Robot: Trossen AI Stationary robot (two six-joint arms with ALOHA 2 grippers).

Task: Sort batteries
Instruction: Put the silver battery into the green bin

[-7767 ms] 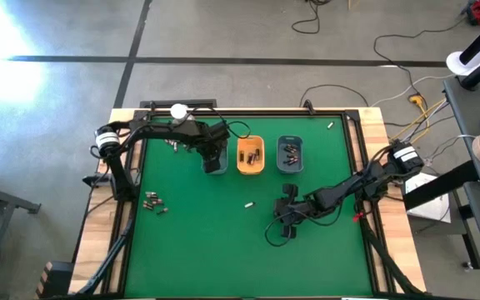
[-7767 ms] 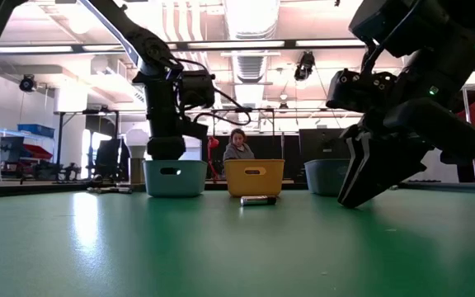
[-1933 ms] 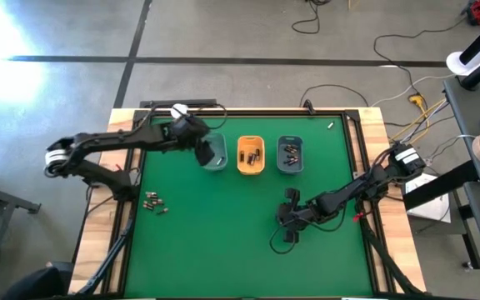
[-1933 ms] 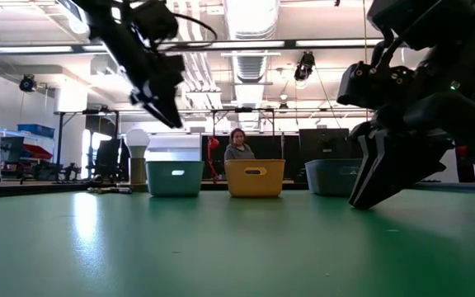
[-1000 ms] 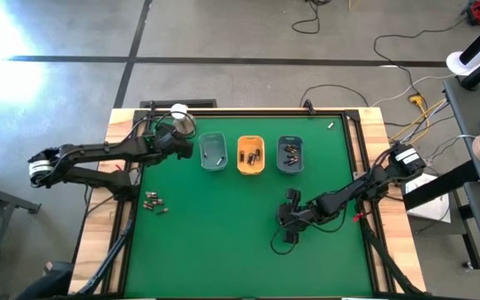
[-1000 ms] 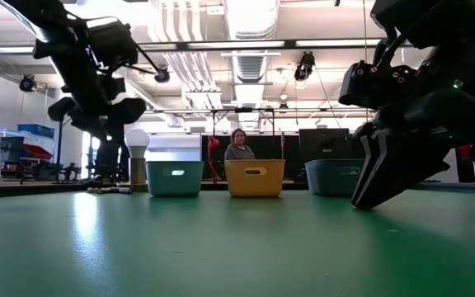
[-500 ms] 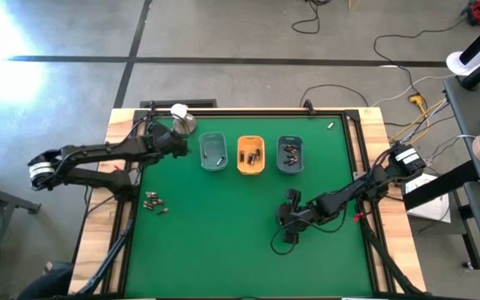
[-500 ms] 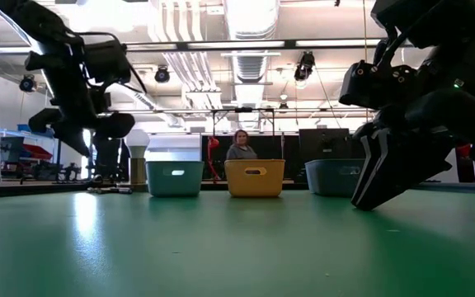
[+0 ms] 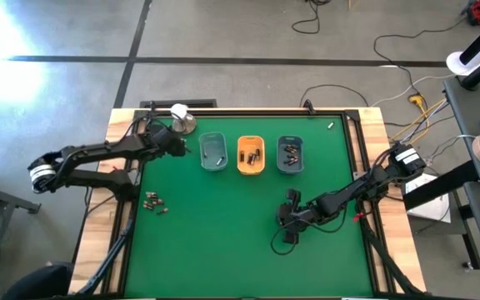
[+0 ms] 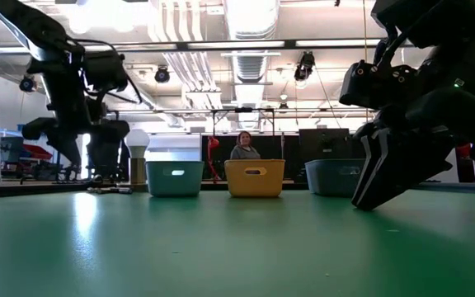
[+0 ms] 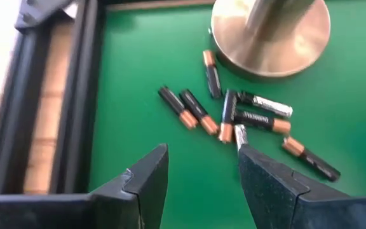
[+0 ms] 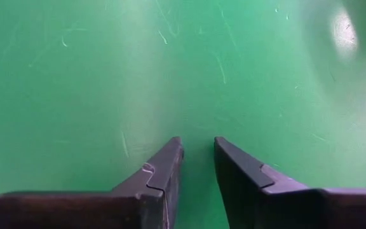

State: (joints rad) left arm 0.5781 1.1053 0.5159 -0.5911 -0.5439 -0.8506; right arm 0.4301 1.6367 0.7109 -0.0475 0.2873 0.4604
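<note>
The left gripper point(image 11: 200, 166), jaws wide apart and empty, hangs over loose batteries point(image 11: 234, 113) beside the round metal dome point(image 11: 271, 28) at the table's point(image 9: 223, 233) far-left corner, a cluster only its wrist view resolves, while the right gripper point(image 12: 197, 156), jaws narrowly parted on nothing, points at bare green surface.

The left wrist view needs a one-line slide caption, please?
Open left gripper above a cluster of loose batteries beside the round metal base on the green table.
</note>
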